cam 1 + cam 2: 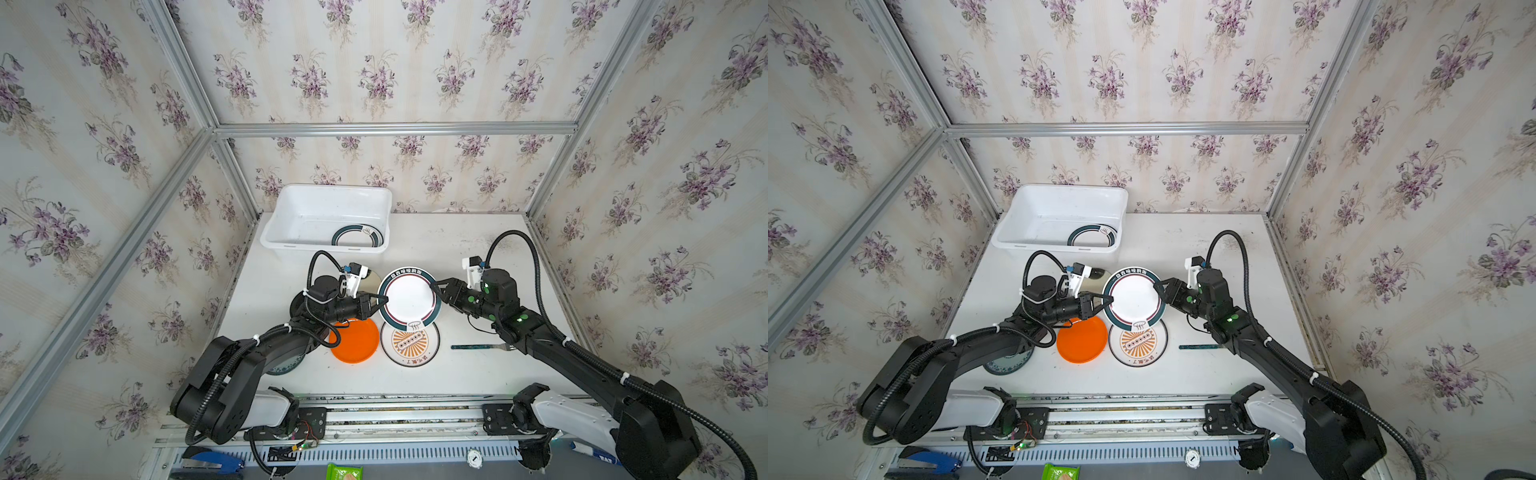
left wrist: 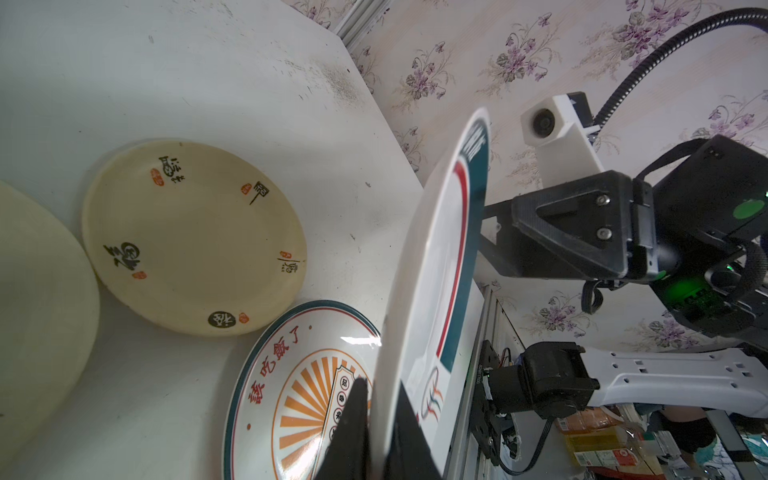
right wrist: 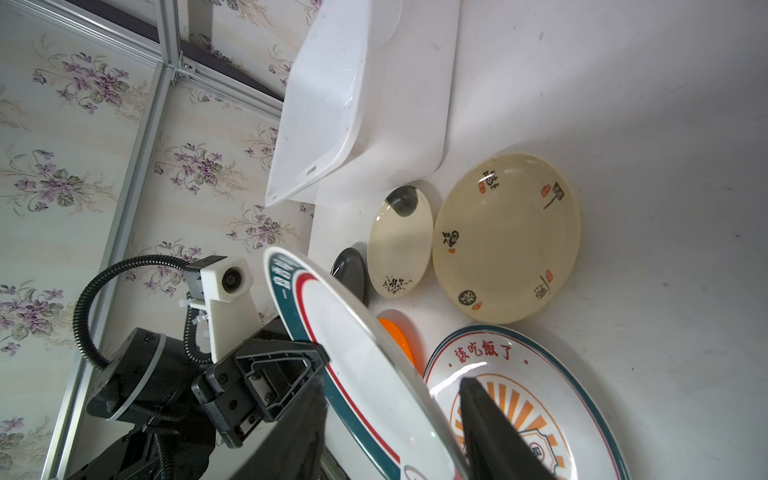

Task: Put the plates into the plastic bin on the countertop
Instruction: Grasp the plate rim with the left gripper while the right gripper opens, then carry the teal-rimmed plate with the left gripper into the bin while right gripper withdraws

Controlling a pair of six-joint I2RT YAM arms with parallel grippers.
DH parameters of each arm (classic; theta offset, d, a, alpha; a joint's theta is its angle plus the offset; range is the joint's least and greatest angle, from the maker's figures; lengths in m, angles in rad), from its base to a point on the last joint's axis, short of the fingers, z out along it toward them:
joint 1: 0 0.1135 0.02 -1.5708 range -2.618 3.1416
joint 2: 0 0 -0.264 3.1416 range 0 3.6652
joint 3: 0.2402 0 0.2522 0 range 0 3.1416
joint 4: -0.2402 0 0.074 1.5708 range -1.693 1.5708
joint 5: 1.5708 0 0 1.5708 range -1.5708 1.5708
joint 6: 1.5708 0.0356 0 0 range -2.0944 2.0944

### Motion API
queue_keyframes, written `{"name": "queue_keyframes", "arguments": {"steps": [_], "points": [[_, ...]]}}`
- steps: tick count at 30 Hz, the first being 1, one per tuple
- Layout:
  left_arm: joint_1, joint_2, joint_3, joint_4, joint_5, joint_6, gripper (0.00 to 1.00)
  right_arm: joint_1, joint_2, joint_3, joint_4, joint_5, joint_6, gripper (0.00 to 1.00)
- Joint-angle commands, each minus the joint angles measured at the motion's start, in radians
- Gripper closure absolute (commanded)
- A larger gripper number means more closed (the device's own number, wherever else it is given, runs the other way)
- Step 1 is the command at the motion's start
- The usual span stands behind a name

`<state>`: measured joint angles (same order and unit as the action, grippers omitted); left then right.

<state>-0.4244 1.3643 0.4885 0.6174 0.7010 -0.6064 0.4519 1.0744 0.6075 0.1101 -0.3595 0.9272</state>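
Left end effector (image 1: 383,300): I've got it pinched tight on the left rim of the ringed plate (image 1: 409,298).
Right end effector (image 1: 435,286): jaws parted either side of the opposite rim, gripping nothing that I can see.
Ringed plate: up off the tabletop (image 1: 457,249), overlapping the sunburst plate (image 1: 410,345) below.
Bin (image 1: 328,190): back left, with one teal plate (image 1: 358,237) lying inside.
Orange plate (image 1: 355,341): flat, just beside the sunburst plate.
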Motion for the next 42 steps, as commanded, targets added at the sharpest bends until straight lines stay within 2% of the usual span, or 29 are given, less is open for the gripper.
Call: {"name": "queue_keyframes", "arguments": {"steps": [1, 11, 21, 33, 42], "points": [[0.001, -0.005, 0.007, 0.027, 0.016, 0.021, 0.87, 0.002, -0.012, 0.016, 0.000, 0.011, -0.016, 0.36], [0.001, 0.008, 0.016, 0.022, -0.001, 0.028, 0.91, 0.001, -0.027, 0.005, -0.036, 0.033, -0.056, 0.33], [0.001, 0.020, 0.049, 0.017, -0.054, 0.012, 0.91, -0.001, -0.021, 0.045, -0.100, 0.060, -0.150, 0.33], [0.001, 0.043, 0.210, -0.108, -0.117, 0.028, 0.91, -0.010, -0.016, 0.121, -0.158, 0.079, -0.254, 0.32], [0.035, 0.083, 0.406, -0.257, -0.264, 0.116, 0.91, -0.037, -0.049, 0.170, -0.242, 0.097, -0.341, 0.31]]}}
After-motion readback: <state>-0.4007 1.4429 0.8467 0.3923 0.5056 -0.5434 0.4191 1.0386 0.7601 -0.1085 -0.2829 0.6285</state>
